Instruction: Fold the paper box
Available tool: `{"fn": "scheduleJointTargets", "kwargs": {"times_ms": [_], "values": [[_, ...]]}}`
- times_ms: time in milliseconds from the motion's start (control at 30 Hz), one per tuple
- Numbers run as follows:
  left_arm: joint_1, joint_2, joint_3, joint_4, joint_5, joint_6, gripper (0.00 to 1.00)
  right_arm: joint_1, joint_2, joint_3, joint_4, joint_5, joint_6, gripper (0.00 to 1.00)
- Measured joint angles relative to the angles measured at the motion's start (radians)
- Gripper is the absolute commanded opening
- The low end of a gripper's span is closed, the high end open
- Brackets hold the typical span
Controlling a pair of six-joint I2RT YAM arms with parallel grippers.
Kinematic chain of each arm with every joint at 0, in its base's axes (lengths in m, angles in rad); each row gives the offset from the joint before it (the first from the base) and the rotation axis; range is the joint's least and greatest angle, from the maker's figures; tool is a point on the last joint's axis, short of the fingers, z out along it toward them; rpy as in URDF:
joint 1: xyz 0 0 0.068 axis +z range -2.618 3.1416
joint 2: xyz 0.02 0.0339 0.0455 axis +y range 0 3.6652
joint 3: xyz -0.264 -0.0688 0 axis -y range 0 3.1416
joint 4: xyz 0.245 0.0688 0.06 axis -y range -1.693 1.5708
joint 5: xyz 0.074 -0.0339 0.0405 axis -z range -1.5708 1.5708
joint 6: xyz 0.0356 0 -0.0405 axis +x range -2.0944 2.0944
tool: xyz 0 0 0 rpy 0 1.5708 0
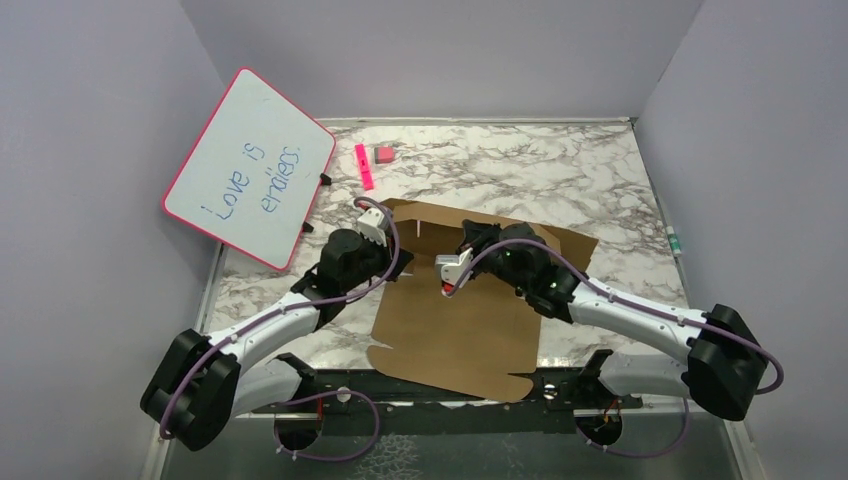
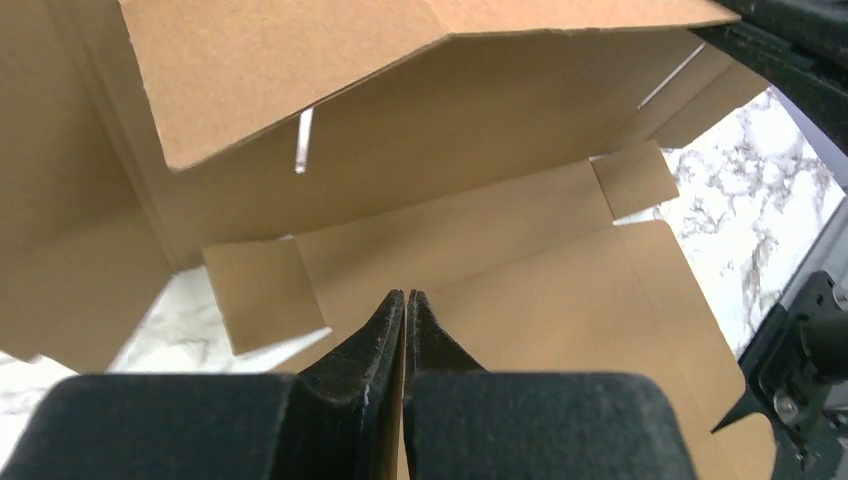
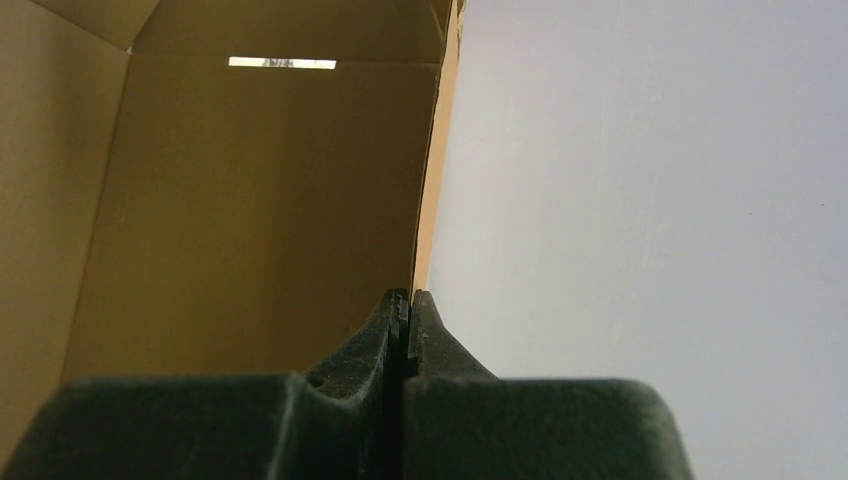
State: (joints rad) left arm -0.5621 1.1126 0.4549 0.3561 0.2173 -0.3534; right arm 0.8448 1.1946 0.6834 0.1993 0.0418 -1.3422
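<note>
Since the paper box (image 1: 462,330) looks light and bendy, the left gripper (image 2: 405,296) and right gripper (image 3: 408,295) each pinch shut on a thin flap edge.

We find the paper box (image 1: 455,320) mid-frame on the surface (image 1: 600,180), the whiteboard (image 1: 250,168) at upper left, a marker (image 1: 364,166) and a small block (image 1: 384,155) behind the box.

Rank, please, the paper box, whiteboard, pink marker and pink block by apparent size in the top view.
Largest to smallest:
1. paper box
2. whiteboard
3. pink marker
4. pink block
</note>
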Motion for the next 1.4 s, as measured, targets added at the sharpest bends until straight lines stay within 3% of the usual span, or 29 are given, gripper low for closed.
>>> {"fn": "scheduleJointTargets", "kwargs": {"times_ms": [333, 433, 633, 733, 900, 1067, 1200, 1400], "values": [[-0.073, -0.072, -0.024, -0.036, -0.050, -0.042, 0.10, 0.062, 0.004, -0.052, 0.093, 0.099, -0.033, 0.03], [-0.075, -0.145, -0.012, -0.101, -0.146, -0.037, 0.27, 0.064, 0.006, -0.053, 0.096, 0.111, -0.040, 0.03], [-0.072, -0.209, 0.119, -0.235, -0.361, -0.016, 0.46, 0.065, 0.008, -0.052, 0.095, 0.133, -0.048, 0.03], [-0.061, -0.193, 0.202, -0.330, -0.436, 0.007, 0.51, 0.065, 0.008, -0.052, 0.094, 0.142, -0.055, 0.03], [-0.034, -0.118, 0.374, -0.523, -0.481, 0.085, 0.52, 0.065, 0.016, -0.042, 0.090, 0.146, -0.073, 0.03], [0.068, -0.087, 0.490, -0.633, -0.410, 0.217, 0.50, 0.039, 0.053, -0.012, 0.090, 0.141, -0.100, 0.02], [0.245, -0.009, 0.549, -0.667, -0.243, 0.306, 0.48, -0.003, 0.093, 0.015, 0.092, 0.113, -0.124, 0.02], [0.359, 0.133, 0.595, -0.707, -0.005, 0.359, 0.48, -0.051, 0.165, 0.062, 0.115, 0.047, -0.169, 0.01]]}}
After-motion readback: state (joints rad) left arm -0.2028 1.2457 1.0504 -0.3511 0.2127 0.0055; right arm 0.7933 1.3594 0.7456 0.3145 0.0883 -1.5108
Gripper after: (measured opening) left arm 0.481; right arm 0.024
